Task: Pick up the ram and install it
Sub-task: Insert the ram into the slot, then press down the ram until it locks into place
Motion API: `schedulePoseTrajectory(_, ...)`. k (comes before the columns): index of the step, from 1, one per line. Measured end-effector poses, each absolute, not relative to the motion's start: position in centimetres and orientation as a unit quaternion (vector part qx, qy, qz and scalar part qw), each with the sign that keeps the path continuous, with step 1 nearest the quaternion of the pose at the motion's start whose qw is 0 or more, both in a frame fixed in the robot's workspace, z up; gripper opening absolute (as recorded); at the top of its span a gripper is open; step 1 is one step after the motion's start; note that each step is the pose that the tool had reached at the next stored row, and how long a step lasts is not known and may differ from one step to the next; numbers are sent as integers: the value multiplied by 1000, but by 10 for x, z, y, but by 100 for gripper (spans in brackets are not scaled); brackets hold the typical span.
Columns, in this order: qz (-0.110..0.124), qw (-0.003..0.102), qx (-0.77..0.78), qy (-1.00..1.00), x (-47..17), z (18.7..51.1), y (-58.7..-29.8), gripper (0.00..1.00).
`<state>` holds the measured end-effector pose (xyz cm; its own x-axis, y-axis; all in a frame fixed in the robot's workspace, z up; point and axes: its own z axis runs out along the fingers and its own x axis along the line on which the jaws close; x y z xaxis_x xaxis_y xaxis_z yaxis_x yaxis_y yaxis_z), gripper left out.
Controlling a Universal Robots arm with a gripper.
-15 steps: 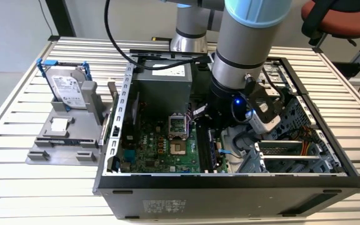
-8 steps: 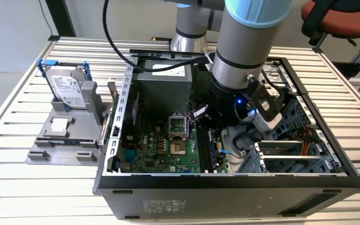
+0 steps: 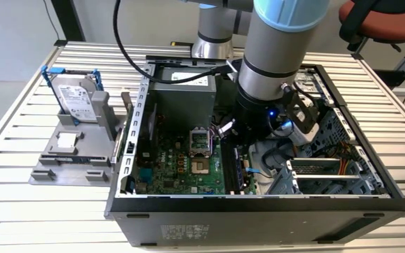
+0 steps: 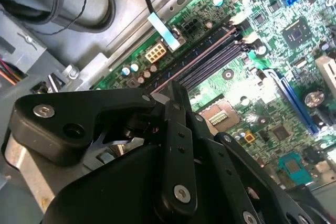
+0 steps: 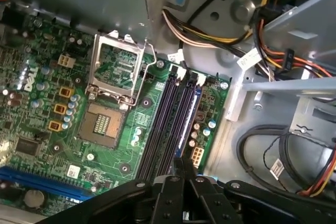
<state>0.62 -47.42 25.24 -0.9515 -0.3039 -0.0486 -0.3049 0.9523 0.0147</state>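
Pincer (image 5: 181, 167) fingers are drawn close together, low inside the open computer case (image 3: 259, 203), right over the long black memory slots (image 5: 163, 124) of the green motherboard (image 3: 181, 168). In the second wrist view a thin pale strip runs edge-on from the fingers along the slots. I judge this to be the ram (image 4: 199, 56), standing in a slot, with the shut fingers at its end. Whether it is already fully seated cannot be told.

The arm (image 3: 273, 63) reaches down into the case near its middle. The case lies on its side on a slatted metal bench (image 3: 48, 211). Towards the bench's edge on the exterior view's left stands a grey holder (image 3: 69, 168), which carries a silver hard drive (image 3: 76, 103) in a blue frame, propped upright.

As for progress, the pick-up looks done, since the stick is at the board and not in the holder. What is left, by my judgement, is seating it fully. The white latches at the slot ends look tipped outward, though that is hard to confirm.

Printed matter is present, though it is not read out here:
- a white label on the hard drive's face
- a sticker (image 3: 185, 232) on the case's near wall
- small white tags (image 5: 248, 59) on the cables
- white lettering on the motherboard beside the empty processor socket (image 5: 102, 124)
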Motion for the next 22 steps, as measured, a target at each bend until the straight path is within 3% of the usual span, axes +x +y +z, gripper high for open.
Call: schedulePoseTrajectory(22, 18, 21, -308, 951, 7, 253, -474, 0)
